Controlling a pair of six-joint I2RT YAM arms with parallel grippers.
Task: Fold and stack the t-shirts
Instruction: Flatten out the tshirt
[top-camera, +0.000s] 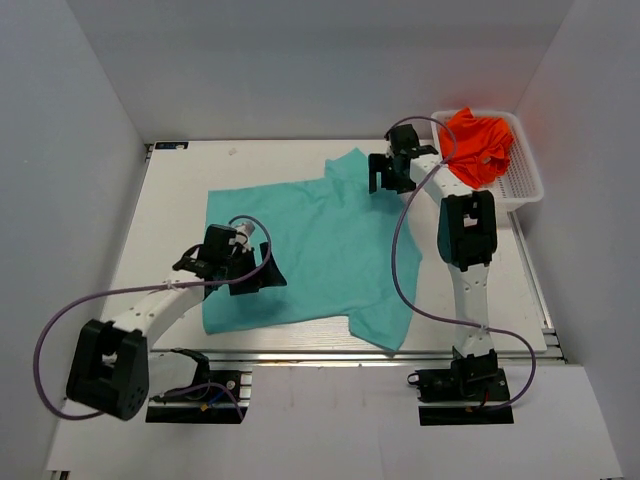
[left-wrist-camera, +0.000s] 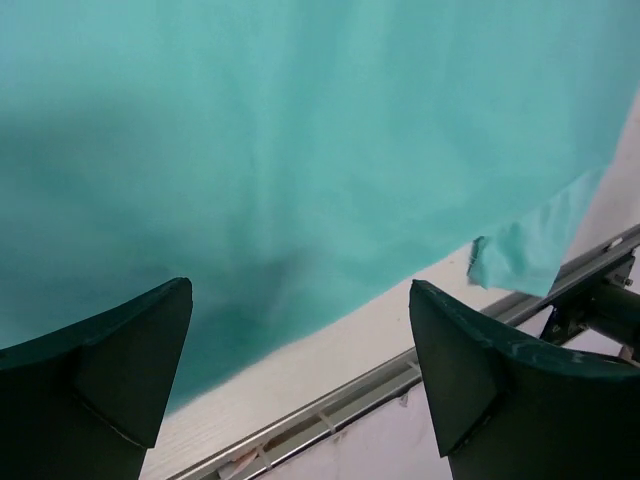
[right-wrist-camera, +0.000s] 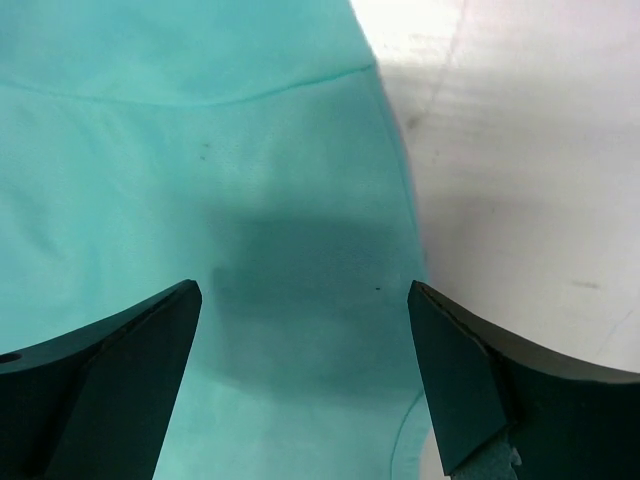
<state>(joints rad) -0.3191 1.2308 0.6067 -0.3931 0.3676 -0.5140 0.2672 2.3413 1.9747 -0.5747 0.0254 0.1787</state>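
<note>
The teal t-shirt (top-camera: 310, 245) lies spread flat on the white table. The orange-red t-shirt (top-camera: 478, 146) is bunched in the white basket (top-camera: 528, 178) at the back right. My left gripper (top-camera: 262, 277) is open and empty, hovering over the shirt's near left hem; the left wrist view shows teal cloth (left-wrist-camera: 300, 150) and its edge between the fingers (left-wrist-camera: 120, 360). My right gripper (top-camera: 382, 176) is open and empty above the far shoulder; the right wrist view shows the shoulder (right-wrist-camera: 250, 200) below the fingers (right-wrist-camera: 470, 370).
The table's near metal rail (left-wrist-camera: 350, 400) runs just past the shirt's hem. Grey walls enclose the table on three sides. The right arm's upper link (top-camera: 466, 228) stands beside the basket. Purple cables (top-camera: 402, 250) loop over the shirt.
</note>
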